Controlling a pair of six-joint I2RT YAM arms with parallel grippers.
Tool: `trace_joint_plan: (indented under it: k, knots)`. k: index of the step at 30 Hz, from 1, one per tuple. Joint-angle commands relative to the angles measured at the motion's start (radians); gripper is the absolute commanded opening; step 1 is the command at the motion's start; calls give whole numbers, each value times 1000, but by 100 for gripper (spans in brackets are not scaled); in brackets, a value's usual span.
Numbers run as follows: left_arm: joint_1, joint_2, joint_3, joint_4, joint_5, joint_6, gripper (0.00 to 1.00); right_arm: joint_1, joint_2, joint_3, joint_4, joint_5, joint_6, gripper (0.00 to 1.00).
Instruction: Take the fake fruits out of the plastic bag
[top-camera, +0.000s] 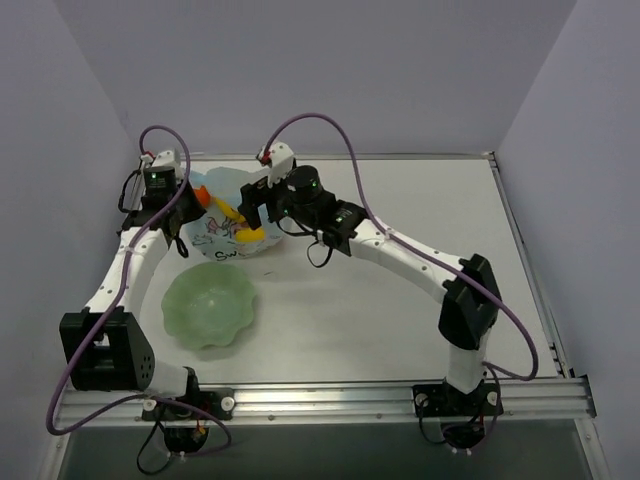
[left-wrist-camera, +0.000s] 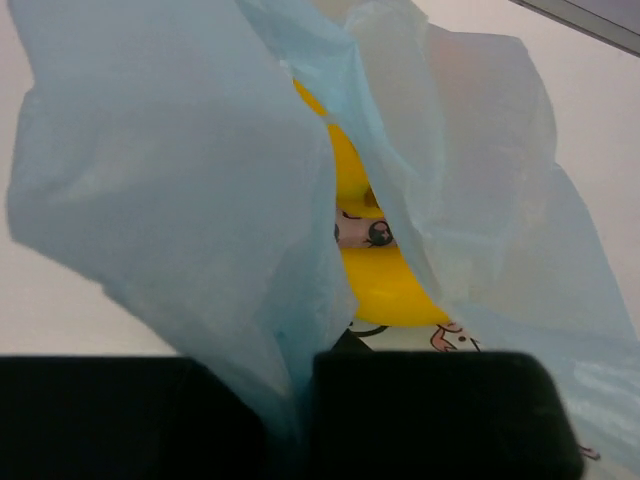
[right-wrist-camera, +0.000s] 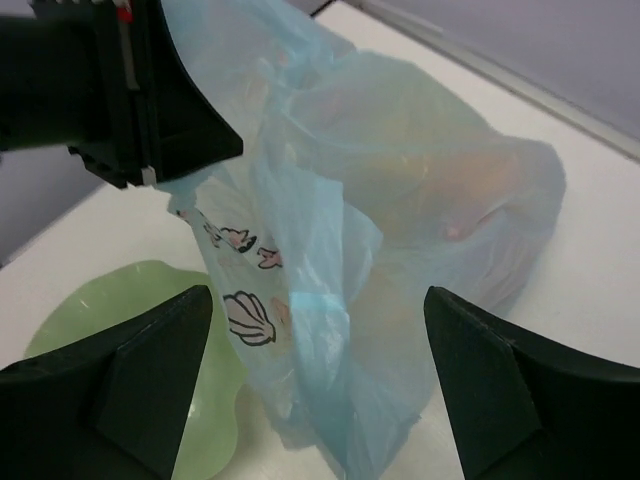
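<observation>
Closest in, left wrist view: left end effector (left-wrist-camera: 290, 420), jaws shut tight on a fold of the plastic bag (left-wrist-camera: 170, 180), thin blue film pinched between them. Right wrist view shows this grip holding the fold up off the tabletop (top-camera: 420, 300).

Just past the pinch the film parts. Yellow banana bunch (left-wrist-camera: 385, 285) shows in the gap, inside the bag, straight ahead of the left end effector. Top view: its long axis runs diagonally, far-left to near-right. The orange (top-camera: 203, 195) sits at the far-left end, beside the left end effector. Other fruits: only faint tints through the film, cannot tell which.

Pale green bowl (top-camera: 208, 305) stands just beside the bag, on its near side.

Right end effector (right-wrist-camera: 318, 320): jaws spread wide, holding nothing. Bag hangs directly ahead, its lower folds between the fingers; contact cannot be told.

Judgement: the right arm is free and sits just right of the banana bunch. The reach must find the bag's opening and meet the bunch across its long axis.
</observation>
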Motion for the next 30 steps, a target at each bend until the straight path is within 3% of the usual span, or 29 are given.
trace_joint_plan:
  k: [1, 2, 3, 4, 5, 12, 18, 29, 30]
  knots:
    - [42, 46, 76, 76, 20, 31, 2, -21, 105, 73, -57, -40, -21, 81]
    - [48, 81, 85, 80, 32, 28, 2, -29, 122, 94, -57, -40, -15, 71]
    - [53, 100, 114, 91, 47, 26, 2, -40, 146, 113, -57, -33, -8, 32]
    - [56, 112, 128, 97, 75, 29, 2, -44, 149, 133, -52, -15, 6, 12]
    - [56, 140, 143, 109, 92, 31, 2, -46, 148, 130, -43, 11, 14, 1]
    - [54, 209, 326, 106, 178, 34, 2, -47, -21, -163, 213, 195, 156, 0]
    - [77, 131, 88, 165, 65, 40, 2, -66, -1, -334, 294, 464, 351, 0]
    - [85, 139, 42, 84, -57, 66, 3, -21, 67, -384, 383, 395, 414, 0]
    - [85, 123, 36, 74, -66, 63, 15, -18, 63, -390, 388, 388, 416, 0]
